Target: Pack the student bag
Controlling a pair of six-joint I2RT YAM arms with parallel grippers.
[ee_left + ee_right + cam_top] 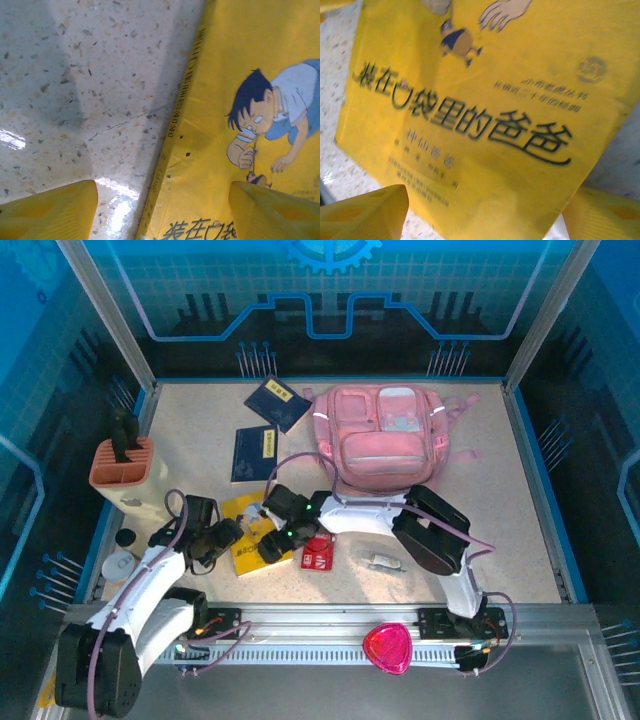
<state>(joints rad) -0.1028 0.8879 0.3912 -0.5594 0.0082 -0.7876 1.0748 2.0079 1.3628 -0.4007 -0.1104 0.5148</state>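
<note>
Tabletop (520,530), student bag (385,440) beyond right gripper (264,525)

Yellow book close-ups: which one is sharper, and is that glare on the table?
Left wrist view: the yellow book is crisp, and white glare streaks the speckled table beside it. Right wrist view: the book's lettering is smeared, out of focus.
</note>
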